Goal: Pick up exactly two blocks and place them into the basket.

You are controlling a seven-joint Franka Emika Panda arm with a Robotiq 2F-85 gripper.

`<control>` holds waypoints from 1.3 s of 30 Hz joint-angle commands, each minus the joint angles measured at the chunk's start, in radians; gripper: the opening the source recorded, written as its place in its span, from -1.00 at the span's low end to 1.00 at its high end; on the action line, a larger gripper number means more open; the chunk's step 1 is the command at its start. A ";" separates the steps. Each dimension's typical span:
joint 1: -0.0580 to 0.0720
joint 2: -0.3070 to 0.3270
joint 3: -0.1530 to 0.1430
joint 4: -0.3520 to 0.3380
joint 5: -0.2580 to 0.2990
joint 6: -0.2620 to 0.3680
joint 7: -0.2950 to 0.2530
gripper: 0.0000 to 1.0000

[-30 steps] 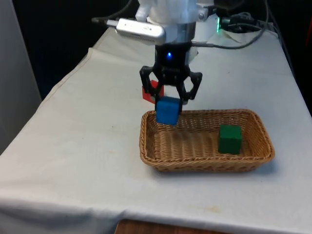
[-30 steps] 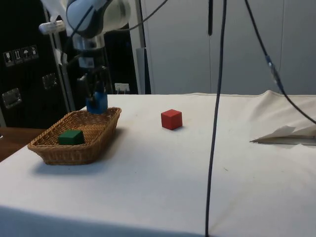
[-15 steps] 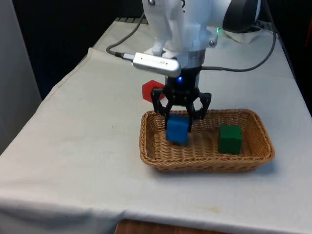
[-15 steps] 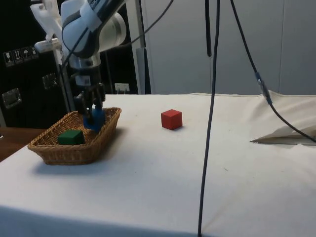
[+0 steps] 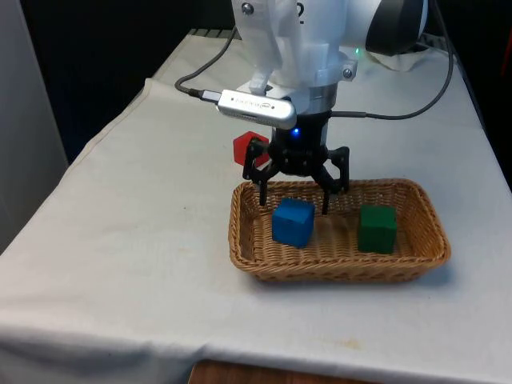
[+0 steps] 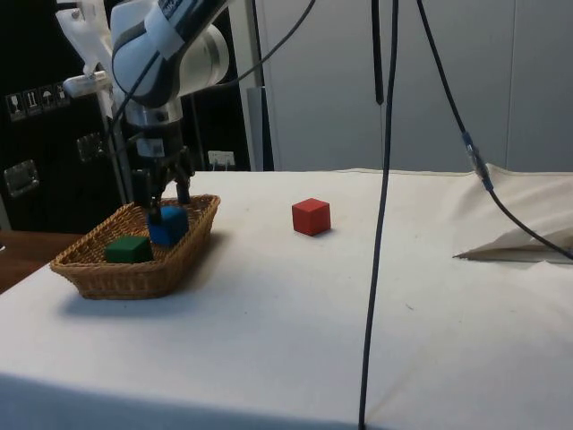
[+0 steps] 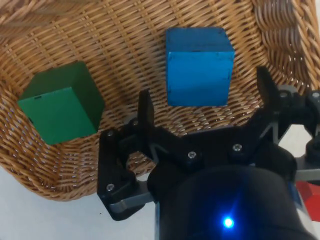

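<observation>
Woven wicker basket (image 5: 420, 240), tan, ribbed and rough. Blue block (image 5: 293, 222) matt painted, faintly scuffed at the edges; green block (image 5: 377, 228) matt too; red block (image 6: 311, 217) likewise dull. White cloth (image 5: 144, 240) over the surface, soft, lightly creased. Gripper (image 5: 294, 196) of matt black plastic with small metal screws.

Even, bright overhead light; soft shadows under basket (image 5: 416, 260); edges perhaps slightly blurred.
</observation>
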 commanded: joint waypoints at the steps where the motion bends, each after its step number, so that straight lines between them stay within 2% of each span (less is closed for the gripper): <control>1: -0.001 -0.001 0.003 0.000 0.002 -0.001 -0.002 1.00; 7: -0.001 -0.001 0.002 0.000 0.002 -0.001 -0.002 1.00; 10: 0.005 -0.025 -0.005 -0.016 -0.004 -0.009 -0.003 1.00; 11: 0.001 -0.005 -0.002 -0.001 -0.001 -0.003 0.000 1.00; 12: 0.008 -0.034 -0.009 -0.021 -0.006 -0.012 -0.004 1.00; 14: 0.014 -0.062 -0.014 -0.040 -0.012 -0.023 -0.006 1.00; 19: 0.020 -0.127 -0.014 -0.093 -0.036 -0.033 -0.006 1.00; 20: 0.013 -0.116 -0.008 -0.080 -0.032 -0.038 -0.006 1.00; 21: 0.021 -0.140 -0.014 -0.104 -0.041 -0.035 -0.006 1.00; 22: 0.021 -0.140 -0.014 -0.104 -0.041 -0.035 -0.006 1.00; 28: 0.031 -0.246 -0.013 -0.193 -0.082 -0.041 -0.006 1.00; 29: 0.025 -0.241 -0.008 -0.188 -0.078 -0.042 -0.006 1.00; 30: 0.032 -0.258 -0.012 -0.203 -0.086 -0.041 -0.005 1.00; 37: 0.037 -0.358 -0.011 -0.276 -0.126 -0.049 -0.006 1.00; 38: 0.032 -0.343 -0.007 -0.265 -0.117 -0.048 -0.007 1.00; 39: 0.038 -0.370 -0.011 -0.285 -0.130 -0.051 -0.007 1.00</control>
